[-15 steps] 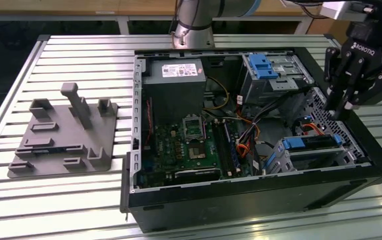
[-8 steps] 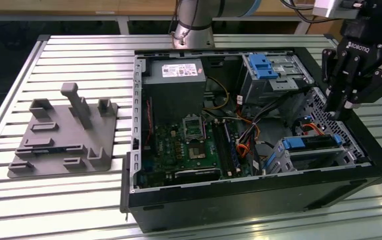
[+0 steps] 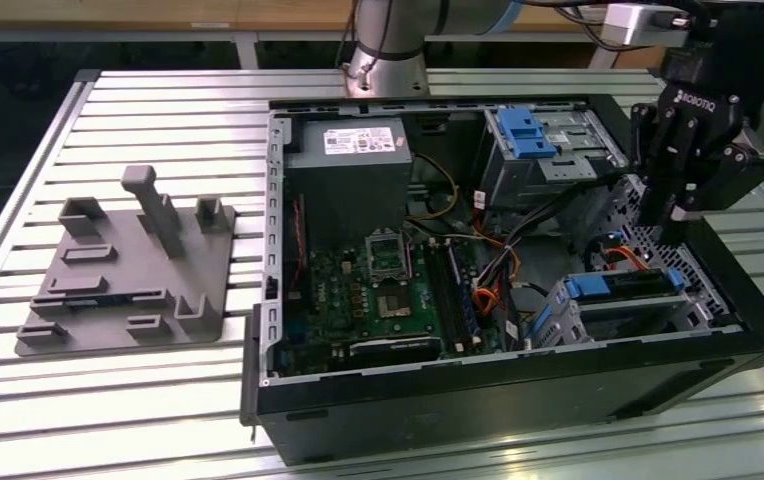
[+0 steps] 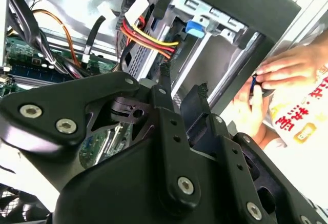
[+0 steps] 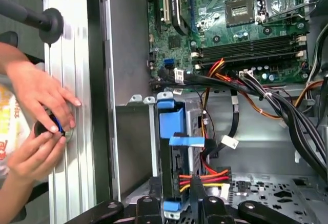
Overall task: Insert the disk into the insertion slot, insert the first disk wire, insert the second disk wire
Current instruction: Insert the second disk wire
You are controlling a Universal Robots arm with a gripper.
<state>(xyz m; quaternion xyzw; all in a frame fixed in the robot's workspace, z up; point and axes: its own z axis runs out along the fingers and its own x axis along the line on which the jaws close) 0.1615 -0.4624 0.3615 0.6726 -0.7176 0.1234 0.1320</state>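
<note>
A slatted metal desk (image 3: 155,400) carries an open black computer case (image 3: 489,400). At the case's near corner, on the exterior view's right, the disk (image 3: 622,288) sits in the insertion slot (image 3: 629,318). Its long axis runs along the desk's slats, one end toward the motherboard (image 3: 369,290). A red, yellow and orange wire bundle (image 5: 205,175) lies just beside its blue rail. Above it, the gripper (image 4: 183,83) hangs with fingers apart, holding nothing. A person's hands (image 5: 38,96) meet on the slats just outside the case. Farther off, on the exterior view's left, stands a grey fixture (image 3: 129,270).

Disk (image 5: 171,124): seemingly glossy plastic rail.
</note>
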